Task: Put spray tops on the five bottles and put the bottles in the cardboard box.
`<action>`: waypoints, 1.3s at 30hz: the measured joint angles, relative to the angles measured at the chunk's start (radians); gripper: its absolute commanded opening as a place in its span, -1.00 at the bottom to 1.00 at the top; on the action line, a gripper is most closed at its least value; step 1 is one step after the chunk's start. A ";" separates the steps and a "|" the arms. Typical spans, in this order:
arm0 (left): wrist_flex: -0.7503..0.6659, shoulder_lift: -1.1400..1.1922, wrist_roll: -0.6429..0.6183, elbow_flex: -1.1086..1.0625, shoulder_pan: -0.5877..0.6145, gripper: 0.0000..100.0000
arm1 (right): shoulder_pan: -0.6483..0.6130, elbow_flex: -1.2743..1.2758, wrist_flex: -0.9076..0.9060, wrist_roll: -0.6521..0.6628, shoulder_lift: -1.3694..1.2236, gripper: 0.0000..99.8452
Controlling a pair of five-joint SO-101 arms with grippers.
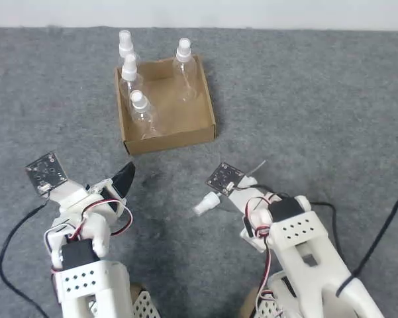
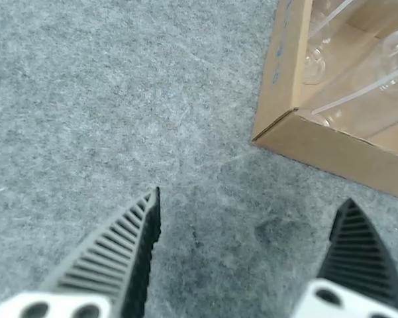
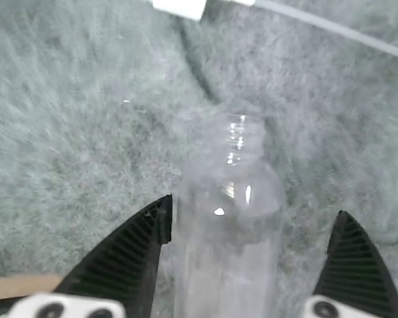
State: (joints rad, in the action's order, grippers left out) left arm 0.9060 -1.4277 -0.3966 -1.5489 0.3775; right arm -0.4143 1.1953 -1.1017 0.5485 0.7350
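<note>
The cardboard box [image 1: 208,99] stands at the back middle of the grey felt and holds several clear bottles with white spray tops, such as one [image 1: 184,56] at its far right. A clear bottle [image 3: 228,199] without a top, its open neck [image 3: 242,129] pointing away, sits between the spread jaws of my right gripper [image 3: 251,215], with a gap on one side. Just past the neck lies a loose white spray top [image 1: 206,202] [image 3: 179,6] with its thin tube [image 3: 331,30]. My left gripper [image 2: 251,199] [image 1: 122,182] is open over bare felt near the box's front corner [image 2: 278,132].
The grey felt mat [image 1: 304,99] covers the whole table. Both arm bases stand at the near edge, and black cables [image 1: 384,225] trail at the right and lower left.
</note>
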 measured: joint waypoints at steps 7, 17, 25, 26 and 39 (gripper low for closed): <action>0.000 0.000 0.000 0.000 0.000 -0.24 | 0.000 0.008 0.012 0.000 0.002 -0.51; 0.000 0.000 0.000 0.000 0.000 -0.24 | 0.002 0.008 0.012 -0.041 0.002 -0.76; 0.000 0.000 0.000 0.000 0.000 -0.24 | 0.000 -0.051 0.012 -0.078 0.002 -0.76; 0.000 0.000 0.000 0.000 0.000 -0.24 | 0.000 -0.055 0.012 -0.078 0.002 -0.76; 0.000 0.000 0.000 0.000 0.000 -0.24 | -0.152 -0.058 0.012 -0.138 0.002 -0.76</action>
State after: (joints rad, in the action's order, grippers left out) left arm 0.9060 -1.4277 -0.3966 -1.5489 0.3775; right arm -0.5662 1.1370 -1.0894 0.4104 0.7365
